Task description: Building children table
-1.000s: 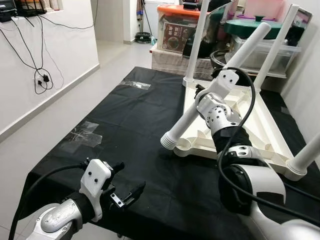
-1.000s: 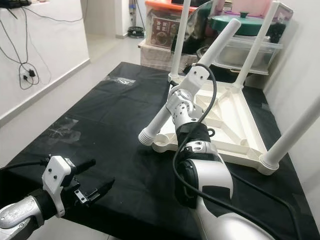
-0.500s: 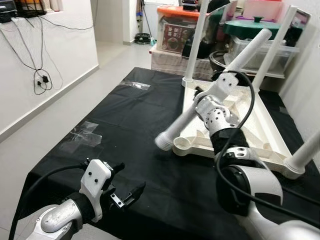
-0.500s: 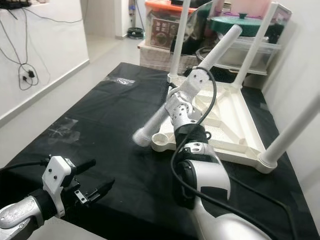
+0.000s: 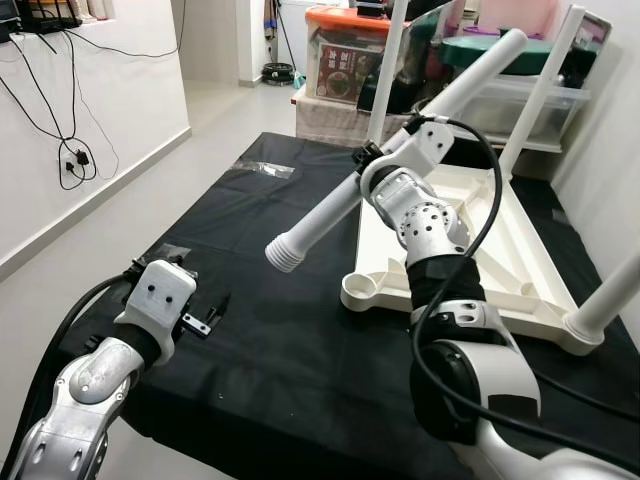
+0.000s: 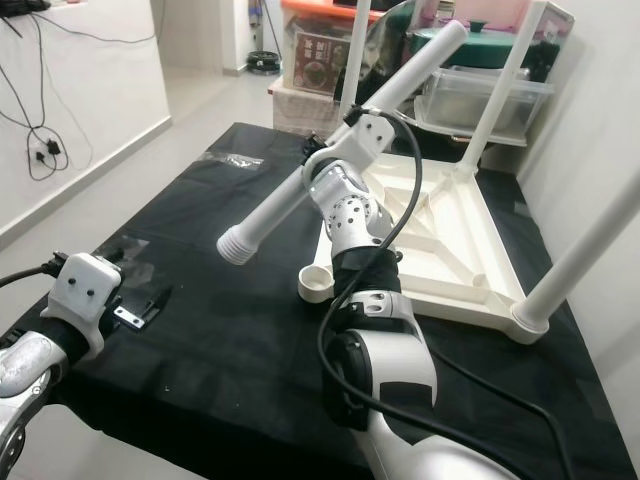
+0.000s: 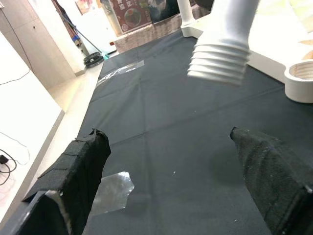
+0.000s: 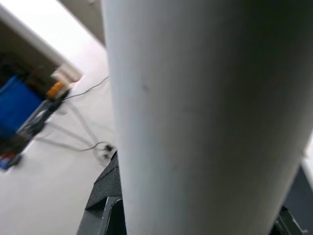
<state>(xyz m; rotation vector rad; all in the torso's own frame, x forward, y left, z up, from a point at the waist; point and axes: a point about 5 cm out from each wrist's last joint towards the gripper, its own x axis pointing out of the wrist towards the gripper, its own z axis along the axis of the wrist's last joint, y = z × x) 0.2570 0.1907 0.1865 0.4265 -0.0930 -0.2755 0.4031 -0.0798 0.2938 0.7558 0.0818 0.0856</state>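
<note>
From my left eye, my right gripper [image 5: 372, 168] is closed around one loose white table leg [image 5: 390, 140]. The leg slants, ribbed end low over the black cloth [image 5: 250, 250]. The upside-down tabletop [image 5: 500, 250] has three legs standing up. My left gripper [image 5: 205, 312] hangs over the cloth's near edge.

From my left wrist, my fingers [image 7: 78, 171] are wide apart, holding nothing.

From my right wrist, the leg [image 8: 205, 117] sits very close.
</note>
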